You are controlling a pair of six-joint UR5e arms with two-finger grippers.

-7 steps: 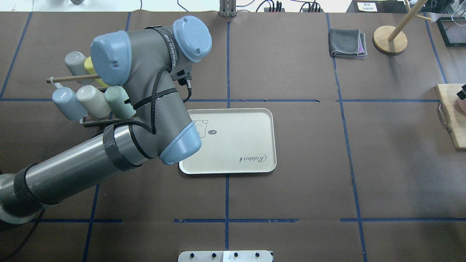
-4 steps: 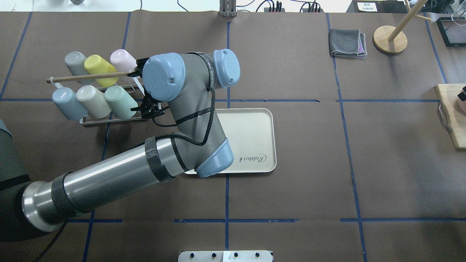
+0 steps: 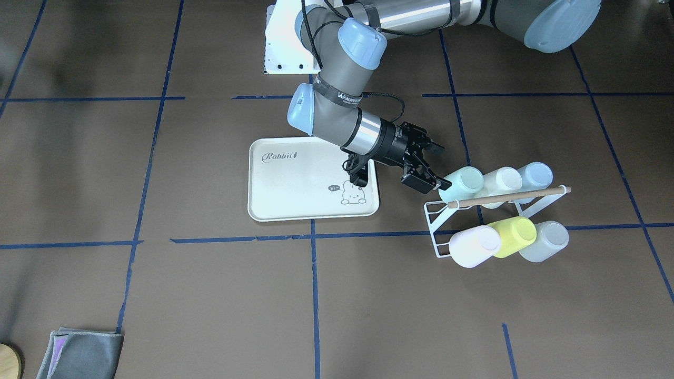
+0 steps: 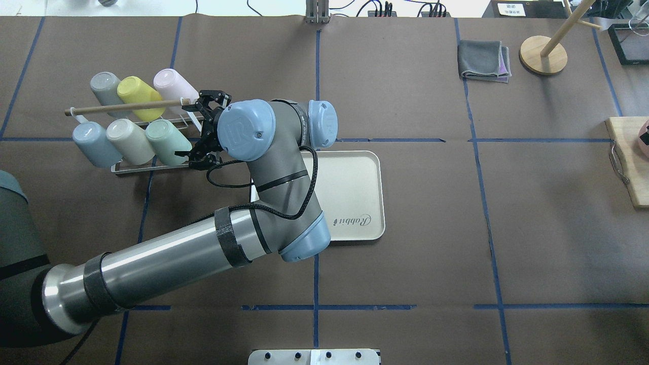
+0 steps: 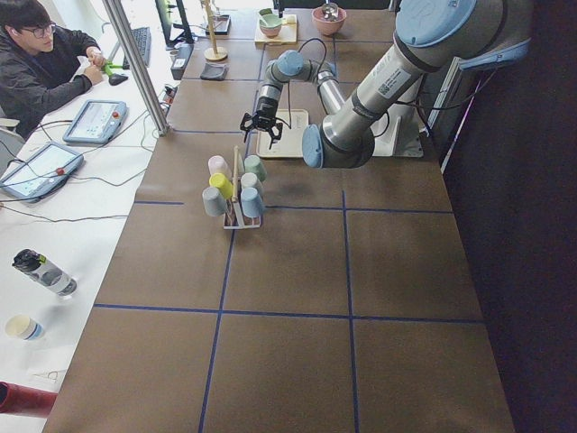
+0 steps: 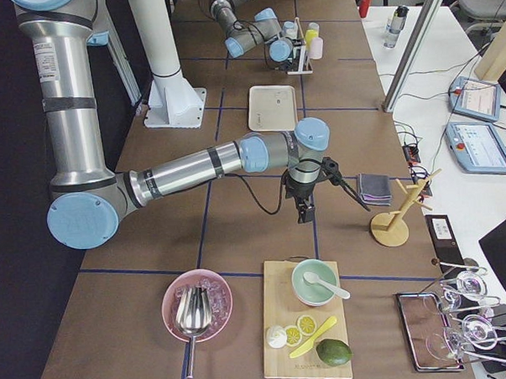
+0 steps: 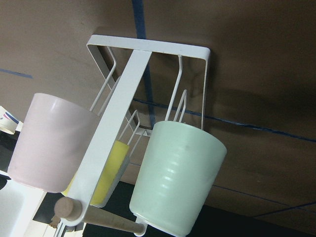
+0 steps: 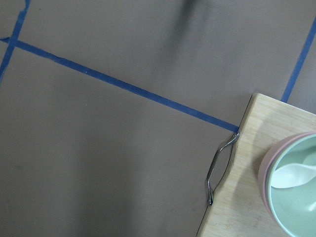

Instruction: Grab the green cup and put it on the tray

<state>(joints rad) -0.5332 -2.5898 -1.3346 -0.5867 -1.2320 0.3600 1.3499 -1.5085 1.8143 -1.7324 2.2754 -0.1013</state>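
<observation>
Brown-paper table (image 4: 431, 228); rack (image 3: 430, 226) toward left edge. Left gripper (image 3: 442, 168) spread wide, empty; green cup (image 3: 464, 182) just beside, on left-edge side, axis slanted on rack. Left arm nearer.

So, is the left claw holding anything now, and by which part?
Nothing is held. The left claw stands open beside the green cup on the rack, not closed on it.

Brown table (image 8: 98, 168), blue tape line (image 8: 123, 86), wooden board (image 8: 237, 207), metal handle (image 8: 217, 165), green bowl (image 8: 296, 202)
</observation>
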